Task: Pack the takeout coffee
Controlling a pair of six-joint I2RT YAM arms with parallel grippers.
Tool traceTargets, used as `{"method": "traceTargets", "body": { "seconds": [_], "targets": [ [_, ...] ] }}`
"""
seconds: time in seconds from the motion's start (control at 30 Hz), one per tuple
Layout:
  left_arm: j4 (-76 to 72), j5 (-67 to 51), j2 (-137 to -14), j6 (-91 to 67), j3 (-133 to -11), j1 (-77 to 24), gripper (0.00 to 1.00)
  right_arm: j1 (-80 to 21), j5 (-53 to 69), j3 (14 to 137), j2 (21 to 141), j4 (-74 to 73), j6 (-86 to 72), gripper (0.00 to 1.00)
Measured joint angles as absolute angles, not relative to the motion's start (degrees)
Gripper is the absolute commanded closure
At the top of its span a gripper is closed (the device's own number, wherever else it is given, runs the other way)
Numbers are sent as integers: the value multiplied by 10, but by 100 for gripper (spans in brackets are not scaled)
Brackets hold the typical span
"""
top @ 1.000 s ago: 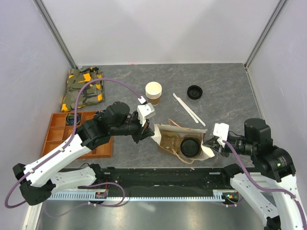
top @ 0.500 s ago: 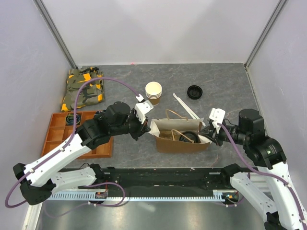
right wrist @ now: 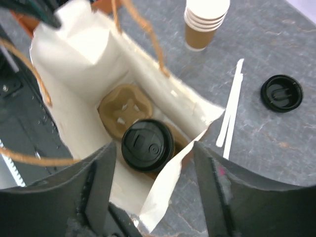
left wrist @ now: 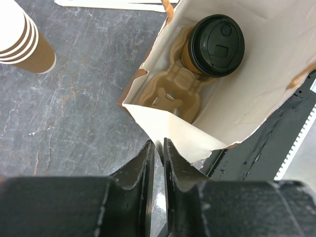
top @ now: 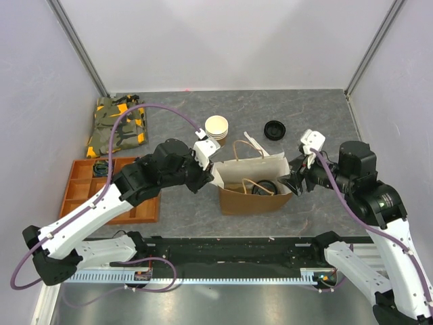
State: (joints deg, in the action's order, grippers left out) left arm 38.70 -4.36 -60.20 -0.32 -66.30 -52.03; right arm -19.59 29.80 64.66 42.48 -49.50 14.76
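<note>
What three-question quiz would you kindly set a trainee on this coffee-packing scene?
1. True or false: the lidded coffee cup stands outside the paper bag.
2. What does the left hand pinch? A. the bag's edge; B. the stack of cups; C. the loose black lid.
3. What holds the cup upright inside the bag?
Key: 1. False, it is inside the bag. 2. A. 3. The moulded cup carrier.
</note>
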Motion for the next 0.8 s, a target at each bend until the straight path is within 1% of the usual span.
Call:
{"method": "traceTargets", "body": {
  "seconds": [0.07,0.23,0.4,0.57,0.67,0.77,0.8],
  "targets": [
    [387,-40,-606,-1,-666,-520,76,-196,287,661,434,-485,129,21],
    [389,-29,-618,1,-677,-514,70,-196,248,692,451,-467,86,20],
    [390,-25,-637,1,-702,-510,65,-196,182,726,490,-459,57,20],
    [392,-25,-657,1,-729,-508,60,-193,125,764,552,-470,42,19],
    [396,-26,-672,1,-747,-507,58,-173,120,814,609,-495,32,17],
    [402,-27,-677,1,-757,-506,50,-141,133,848,644,-506,25,16],
    [404,-27,-677,1,-759,-506,44,-128,140,854,651,-509,24,16]
  ]
}}
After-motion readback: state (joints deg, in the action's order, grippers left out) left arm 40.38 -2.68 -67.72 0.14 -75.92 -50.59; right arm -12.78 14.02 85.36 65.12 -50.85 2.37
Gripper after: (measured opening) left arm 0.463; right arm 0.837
